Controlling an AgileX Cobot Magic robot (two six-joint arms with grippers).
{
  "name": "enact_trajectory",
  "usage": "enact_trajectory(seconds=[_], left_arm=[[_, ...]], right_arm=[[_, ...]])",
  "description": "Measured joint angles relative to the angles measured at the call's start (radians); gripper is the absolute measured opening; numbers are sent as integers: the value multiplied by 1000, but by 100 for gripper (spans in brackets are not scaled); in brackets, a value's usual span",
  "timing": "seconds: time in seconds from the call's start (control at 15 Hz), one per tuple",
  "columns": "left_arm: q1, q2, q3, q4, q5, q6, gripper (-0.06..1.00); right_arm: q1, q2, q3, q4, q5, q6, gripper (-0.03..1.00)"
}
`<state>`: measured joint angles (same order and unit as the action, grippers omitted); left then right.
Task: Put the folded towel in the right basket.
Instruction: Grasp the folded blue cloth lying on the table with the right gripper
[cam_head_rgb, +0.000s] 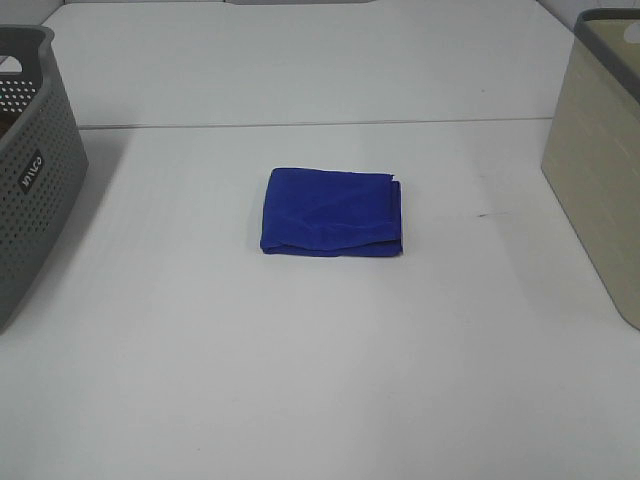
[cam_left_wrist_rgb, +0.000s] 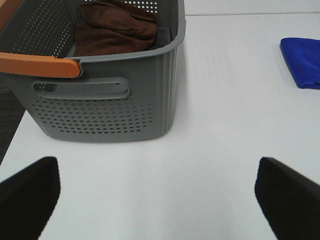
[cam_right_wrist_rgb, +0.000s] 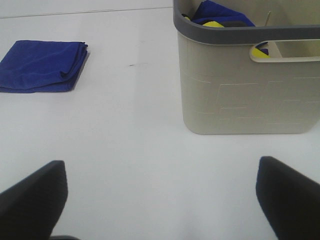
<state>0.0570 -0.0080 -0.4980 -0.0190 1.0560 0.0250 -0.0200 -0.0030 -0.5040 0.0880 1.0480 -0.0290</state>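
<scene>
From the high view, the towel (cam_head_rgb: 332, 212) lies flat near the middle of the table (cam_head_rgb: 300, 380), folded into a thick blue square, well apart from the right basket (cam_head_rgb: 595, 170) at the table's right edge and from the grey basket (cam_head_rgb: 35, 190) on the left; neither arm shows here. It looks soft, light and limp, so it would likely sag or unfold if lifted by a single layer. The stacked loose edges face the right basket, and a pinch across that whole stack, or over the folded edge, seems the safest hold. In the left wrist view, the left gripper (cam_left_wrist_rgb: 156, 167) is spread wide with nothing between its jaws, near the grey basket, which holds a brown cloth (cam_left_wrist_rgb: 117, 30); only a corner of the towel shows, far off. In the right wrist view, the right gripper (cam_right_wrist_rgb: 160, 165) is likewise spread wide and empty above bare table, with the towel off to one side and the right basket, already holding blue and yellow cloths (cam_right_wrist_rgb: 220, 15), to the other.
</scene>
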Motion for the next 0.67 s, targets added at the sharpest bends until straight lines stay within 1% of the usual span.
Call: enact_trajectory(seconds=[0.67], left_arm=[[0,0,0,0,0,0,99]], right_arm=[[0,0,0,0,0,0,98]])
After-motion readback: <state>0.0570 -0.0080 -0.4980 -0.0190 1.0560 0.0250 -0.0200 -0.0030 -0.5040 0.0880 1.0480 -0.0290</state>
